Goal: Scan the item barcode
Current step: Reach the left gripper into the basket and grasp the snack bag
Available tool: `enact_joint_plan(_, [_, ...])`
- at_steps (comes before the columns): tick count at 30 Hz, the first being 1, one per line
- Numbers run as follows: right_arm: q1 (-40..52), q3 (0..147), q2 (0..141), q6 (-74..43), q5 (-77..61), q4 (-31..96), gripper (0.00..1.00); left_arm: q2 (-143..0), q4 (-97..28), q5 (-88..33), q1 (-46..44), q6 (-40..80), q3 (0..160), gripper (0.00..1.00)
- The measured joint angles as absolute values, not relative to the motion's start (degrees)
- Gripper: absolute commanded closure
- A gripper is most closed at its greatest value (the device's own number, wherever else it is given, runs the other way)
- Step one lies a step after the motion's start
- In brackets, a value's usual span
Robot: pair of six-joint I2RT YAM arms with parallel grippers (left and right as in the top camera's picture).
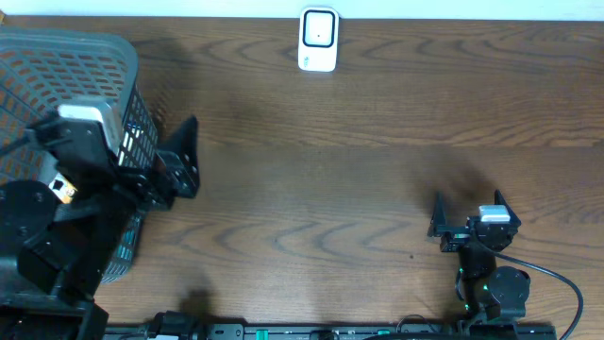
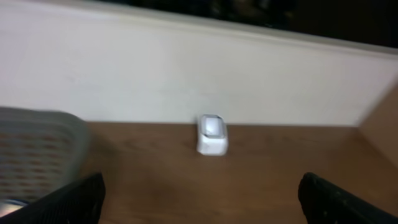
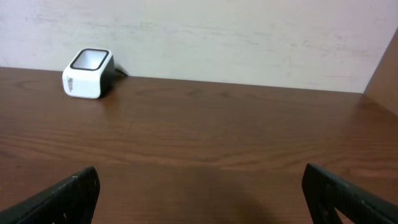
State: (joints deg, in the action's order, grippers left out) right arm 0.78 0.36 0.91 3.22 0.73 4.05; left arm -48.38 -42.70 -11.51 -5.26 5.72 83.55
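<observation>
My left gripper [image 2: 202,186] hangs spread and empty by the basket [image 1: 57,57] at the table's [image 1: 330,170] left edge. My right gripper [image 1: 469,210], equally spread, holds nothing near the front edge. The scanner [image 1: 318,40] waits mid far edge. Items show in the basket, so I judge nothing is picked or scanned.

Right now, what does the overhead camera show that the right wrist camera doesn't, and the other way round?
Only the overhead shows the grey basket on the left and both arms: the left arm over the basket, the right arm near the front edge. Only the right wrist view shows the face of the pale wall rising behind. Both show the white scanner standing on the wooden table.
</observation>
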Motion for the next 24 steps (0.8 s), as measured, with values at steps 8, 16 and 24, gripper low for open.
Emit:
enact_joint_plan(8, [0.78, 0.36, 0.91, 3.22, 0.75, 4.05, 0.01, -48.95, -47.53, -6.72, -5.26, -1.17, 84.6, 0.01])
enact_joint_plan(16, [0.78, 0.36, 0.91, 3.22, 0.75, 4.03, 0.01, -49.71, -46.11, 11.4, -5.26, 2.02, 84.64, 0.0])
enact_joint_plan(24, [0.78, 0.36, 0.91, 3.22, 0.75, 4.03, 0.01, -56.71, -49.01, 27.79, 0.36, 15.22, 84.68, 0.0])
